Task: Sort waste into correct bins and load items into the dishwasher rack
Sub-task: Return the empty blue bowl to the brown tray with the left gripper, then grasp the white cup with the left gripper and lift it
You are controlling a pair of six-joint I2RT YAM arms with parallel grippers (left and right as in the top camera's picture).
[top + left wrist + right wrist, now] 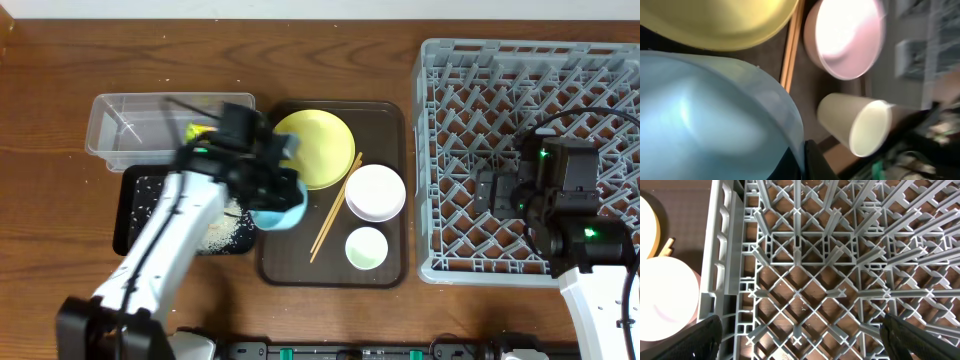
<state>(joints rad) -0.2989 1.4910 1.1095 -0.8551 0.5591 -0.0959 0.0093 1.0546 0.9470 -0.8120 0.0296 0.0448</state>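
Note:
My left gripper is shut on the rim of the light blue bowl and holds it over the left edge of the brown serving tray. In the left wrist view the bowl fills the left side, with its rim pinched between my fingers. The yellow plate, wooden chopsticks, white bowl and pale green cup lie on the serving tray. My right gripper is open and empty above the grey dishwasher rack. The snack wrapper lies in the clear tub. Rice grains lie on the black tray.
The dark brown serving tray sits between the bins and the rack. The left wrist view shows the plate, a chopstick, the white bowl and the cup. The right wrist view shows the white bowl beside the rack wall.

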